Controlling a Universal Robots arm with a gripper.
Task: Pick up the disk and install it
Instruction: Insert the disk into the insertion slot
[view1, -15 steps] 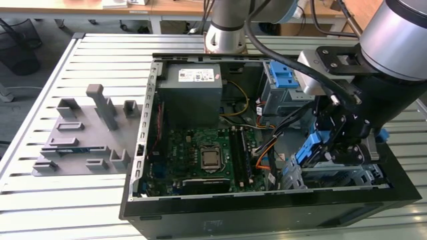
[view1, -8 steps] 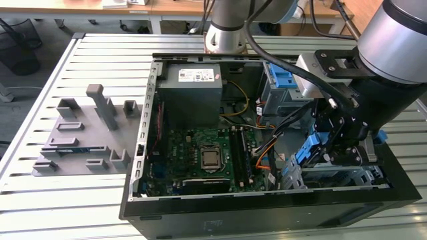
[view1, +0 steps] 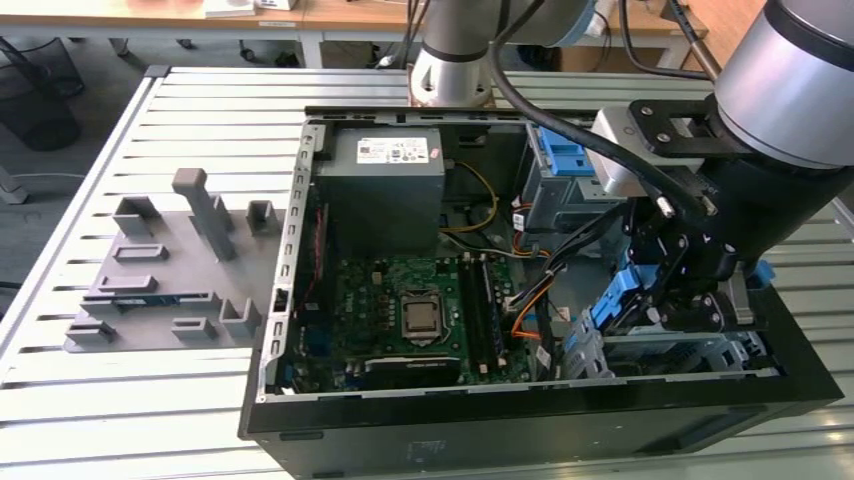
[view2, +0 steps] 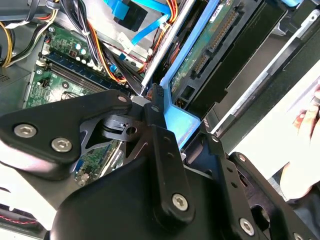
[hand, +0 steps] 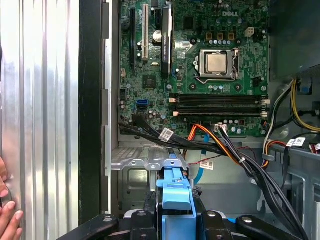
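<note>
Where the exterior view catches it, the pincer (view1: 678, 300) hangs low inside the computer case (view1: 534, 420), over the near corner at the exterior view's right. The disk (view1: 617, 305) stands on edge in its grip, with the drive cage (view1: 667, 352) just below. My main worry is that the disk looks tilted against the cage opening. If you push down off-line, the blue frame could catch on the cage rim and jam, or twist out of the grip.

Second wrist view: one black finger (view2: 156, 107) presses flat against the disk's blue frame, circuit side of the disk (view2: 200, 52) showing. Orange and black cables (view2: 107, 55) run close beside the disk's edge. You could snag or pinch one if the disk swings that way.

First wrist view: the jaws are closed narrow on the blue frame (hand: 175, 192) and hold nothing else. The cables (hand: 225, 147) cross between the motherboard (hand: 200, 75) and the disk, near the bay. A hand (hand: 7, 220) rests on the table (hand: 45, 100) outside the case wall. Mind it before you move anything sideways.
</note>
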